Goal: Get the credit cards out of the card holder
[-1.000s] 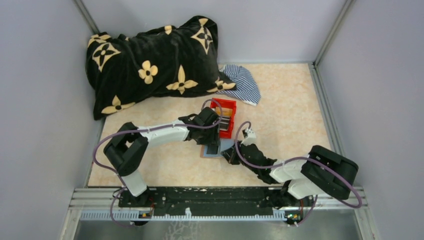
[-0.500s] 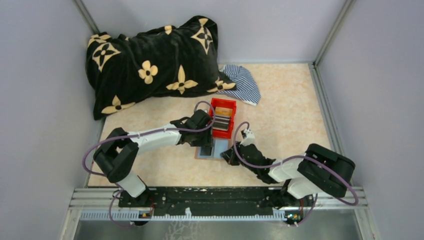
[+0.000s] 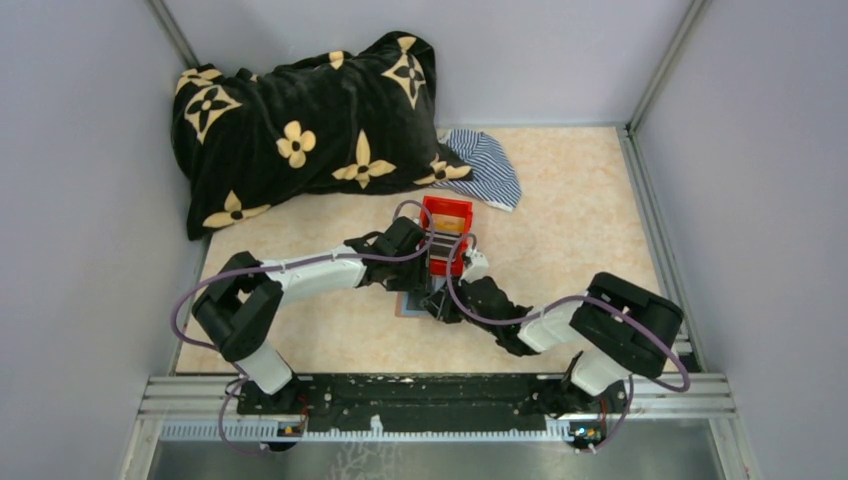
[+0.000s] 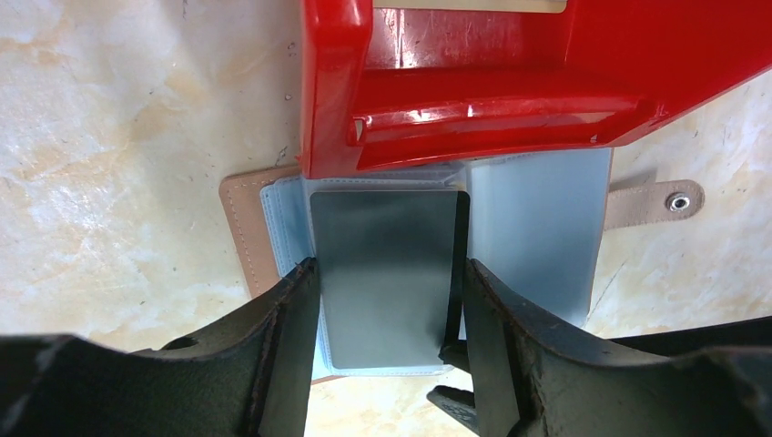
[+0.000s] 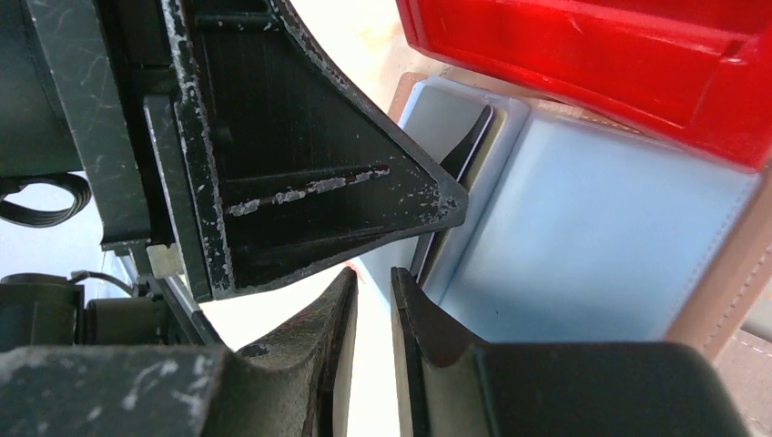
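The brown card holder (image 4: 537, 228) lies open on the table, grey-blue panels up, its far edge under the red bin (image 4: 510, 82). A dark grey credit card (image 4: 387, 228) sits on its left panel with its right edge lifted. My left gripper (image 4: 390, 269) straddles this card, one finger on each long edge. In the right wrist view the card (image 5: 469, 141) stands tilted out of the holder (image 5: 592, 237). My right gripper (image 5: 373, 273) is at the holder's near edge with a narrow gap and nothing between the fingers. Other cards (image 3: 443, 245) lie in the bin (image 3: 447, 212).
A black pillow with tan flowers (image 3: 300, 120) and a striped cloth (image 3: 485, 165) lie at the back. The holder's snap tab (image 4: 655, 202) sticks out to the right. Grey walls enclose the table on three sides.
My left gripper has stayed over the card holder. My right gripper has moved left and forward to the holder's near edge.
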Controlling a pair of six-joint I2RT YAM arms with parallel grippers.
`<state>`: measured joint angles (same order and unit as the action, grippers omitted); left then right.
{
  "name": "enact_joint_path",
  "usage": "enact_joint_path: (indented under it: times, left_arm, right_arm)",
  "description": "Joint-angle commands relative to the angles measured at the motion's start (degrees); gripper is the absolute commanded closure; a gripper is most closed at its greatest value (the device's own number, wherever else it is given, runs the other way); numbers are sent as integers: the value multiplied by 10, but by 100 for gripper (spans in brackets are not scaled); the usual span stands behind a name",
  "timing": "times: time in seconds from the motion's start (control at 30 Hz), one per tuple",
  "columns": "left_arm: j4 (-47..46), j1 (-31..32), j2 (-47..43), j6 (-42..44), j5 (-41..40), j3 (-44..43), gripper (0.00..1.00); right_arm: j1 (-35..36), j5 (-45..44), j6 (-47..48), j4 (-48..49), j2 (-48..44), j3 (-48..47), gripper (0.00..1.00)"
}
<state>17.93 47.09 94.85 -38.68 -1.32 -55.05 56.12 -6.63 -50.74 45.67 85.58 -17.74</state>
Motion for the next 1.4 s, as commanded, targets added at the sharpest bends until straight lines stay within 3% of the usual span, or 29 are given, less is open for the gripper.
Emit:
enact_joint_path:
  times: [0.0,0.4,0.67,1.07,1.2,1.37]
  left_arm:
    - [-8,-2,6,4,13,-5,41]
    - [-15,-2,13,3,17,0,42]
    - [-12,-3,7,2,15,-1,42]
    - [-15,-3,8,3,18,1,43]
    - [-12,-2,7,3,18,0,37]
    - [-14,-3,-1,0,17,7,36]
  right_arm:
    - [2,5,8,30,22,-18,79]
    - [0,-44,27,-37,-63,-6,79]
    - [-2,-26,16,0,-10,-6,79]
    - [-13,-38,20,-21,-36,4,79]
    - [-14,-24,13,6,-8,3,79]
    - [-15,-11,8,22,14,0,79]
